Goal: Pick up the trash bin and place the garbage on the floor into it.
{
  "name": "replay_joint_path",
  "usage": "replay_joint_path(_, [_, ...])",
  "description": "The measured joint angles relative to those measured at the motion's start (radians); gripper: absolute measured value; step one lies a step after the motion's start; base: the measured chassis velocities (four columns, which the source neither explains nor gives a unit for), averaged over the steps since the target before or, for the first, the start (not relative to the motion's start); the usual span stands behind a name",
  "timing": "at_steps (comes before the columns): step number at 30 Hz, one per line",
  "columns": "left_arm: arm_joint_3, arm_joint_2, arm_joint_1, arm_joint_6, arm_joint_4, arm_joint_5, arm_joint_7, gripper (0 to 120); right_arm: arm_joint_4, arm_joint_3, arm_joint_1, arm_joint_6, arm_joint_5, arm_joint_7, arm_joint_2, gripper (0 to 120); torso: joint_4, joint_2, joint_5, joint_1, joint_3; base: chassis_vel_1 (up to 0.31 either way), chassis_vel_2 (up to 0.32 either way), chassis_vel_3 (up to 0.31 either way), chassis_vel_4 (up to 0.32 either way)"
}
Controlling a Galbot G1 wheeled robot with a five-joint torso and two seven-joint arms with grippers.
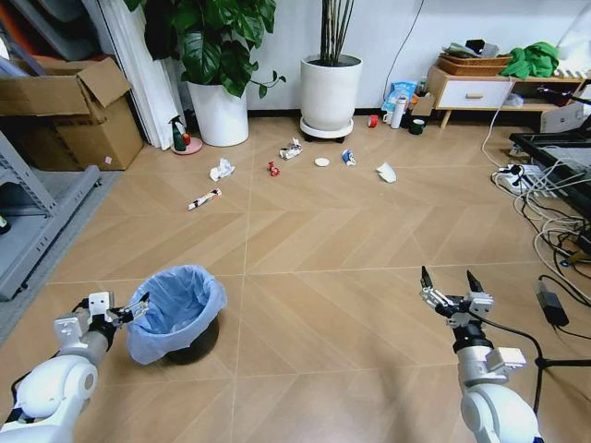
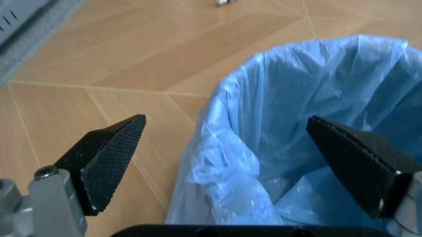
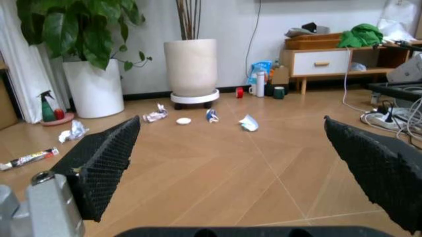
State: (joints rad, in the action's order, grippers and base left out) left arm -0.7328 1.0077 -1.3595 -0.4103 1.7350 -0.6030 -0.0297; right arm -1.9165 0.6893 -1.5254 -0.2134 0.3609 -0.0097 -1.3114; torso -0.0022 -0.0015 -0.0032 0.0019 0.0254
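The trash bin [image 1: 175,314], black with a light-blue bag [image 2: 310,98] over its rim, stands on the floor at the near left. My left gripper [image 1: 138,309] [image 2: 231,168] is open and straddles its rim, one finger outside and one inside. My right gripper [image 1: 448,277] [image 3: 231,168] hangs open and empty over the near right floor. The garbage lies far ahead: a tube [image 1: 204,198] [image 3: 26,158], a paper wad [image 1: 221,169] [image 3: 71,132], a red wrapper [image 1: 273,169], a crumpled piece [image 1: 292,149], a white disc [image 1: 321,161], a blue-white packet [image 1: 348,157] and a white scrap [image 1: 386,172].
Two white plant pots [image 1: 220,113] [image 1: 330,92] stand against the far wall, with a green spray bottle [image 1: 177,136] beside the left one. Cardboard boxes [image 1: 69,115] and a grey rack [image 1: 37,212] line the left. Cables and a power strip [image 1: 545,203] cover the right.
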Motion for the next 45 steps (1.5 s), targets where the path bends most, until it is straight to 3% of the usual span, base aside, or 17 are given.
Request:
replay_joint_path(8, [0.019,-0.022,0.026,-0.047,-0.043,-0.016,0.018,90,-0.002,-0.014,0.006,0.006,0.0,0.0,0.004,100,0.0001,0.0,0.0002,0.0,0.0,0.0,0.0,0.0,0.0])
replay_joint_path(9, [0.03,-0.026,0.04,-0.062,-0.056,-0.021,0.018,81,-0.005,-0.016,0.003,0.007,0.0,0.0,0.003,100,0.0001,0.0,0.0001,0.0,0.0,0.0,0.0,0.0,0.0])
replay_joint_path(13, [0.053,-0.034,0.064,-0.082,-0.084,-0.024,0.016,71,-0.01,-0.016,-0.001,0.007,-0.003,0.0,-0.001,100,0.0,0.0,0.0,0.0,0.0,0.0,0.0,0.0,0.0])
replay_joint_path(16, [0.074,-0.036,0.082,-0.101,-0.103,-0.04,0.015,56,-0.016,-0.015,-0.003,0.009,-0.004,0.0,-0.005,100,-0.0001,0.0,-0.0001,0.0,0.0,0.0,0.0,0.0,0.0])
replay_joint_path(18, [0.077,-0.037,0.085,-0.106,-0.104,-0.048,0.014,53,-0.017,-0.014,-0.003,0.01,-0.004,0.0,-0.005,100,-0.0001,0.0,-0.0001,0.0,0.0,0.0,0.0,0.0,0.0])
replay_joint_path(31, [0.081,-0.047,0.086,-0.118,-0.104,-0.062,0.025,4,-0.024,-0.019,-0.006,0.015,-0.015,0.0,-0.012,100,-0.0001,0.0,0.0,0.0,0.0,0.0,0.0,0.0,0.0])
replay_joint_path(41, [0.072,-0.039,0.074,-0.12,-0.085,-0.063,0.023,1,-0.027,-0.018,-0.012,0.015,-0.021,0.007,-0.011,100,0.0,0.0,0.0,0.0,0.0,0.0,0.0,0.0,0.0])
replay_joint_path(44, [0.05,-0.026,0.06,-0.124,-0.049,-0.08,0.004,1,-0.034,-0.009,-0.027,0.018,-0.036,0.013,-0.012,100,0.0,0.0,-0.0001,0.0,0.0,0.0,0.0,0.0,0.0])
replay_joint_path(45, [0.02,-0.013,0.039,-0.132,0.0,-0.098,-0.016,1,-0.034,-0.001,-0.048,0.014,-0.071,0.021,-0.012,100,0.0002,0.0,0.0,0.0,0.0,0.0,0.0,0.0,0.0])
